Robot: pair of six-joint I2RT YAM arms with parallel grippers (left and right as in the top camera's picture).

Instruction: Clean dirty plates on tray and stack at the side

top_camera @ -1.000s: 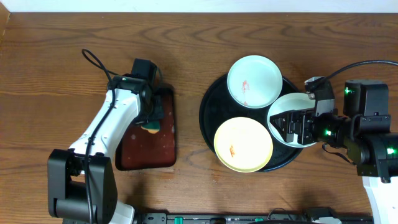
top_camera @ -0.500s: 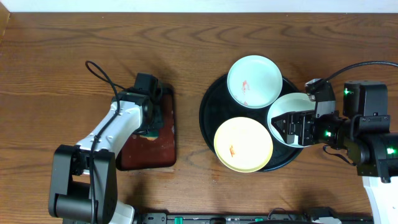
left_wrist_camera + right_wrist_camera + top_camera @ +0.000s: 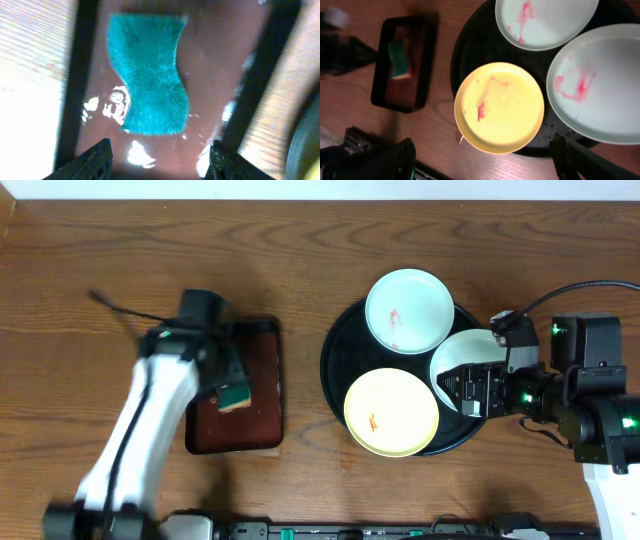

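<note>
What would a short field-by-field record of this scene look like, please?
tray: black tray, carrying all three plates
far plate: mint plate, red smear
right plate: second mint plate, red smear
near plate: yellow plate, red smear
sponge: teal sponge, lying in the small red-brown tray
left: left gripper open, over the teal sponge
right: right gripper open, holding nothing
stacked at side: no plate yet

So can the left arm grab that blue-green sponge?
Probably yes: the left gripper hangs open over the sponge, and nothing covers it in the small tray.
</note>
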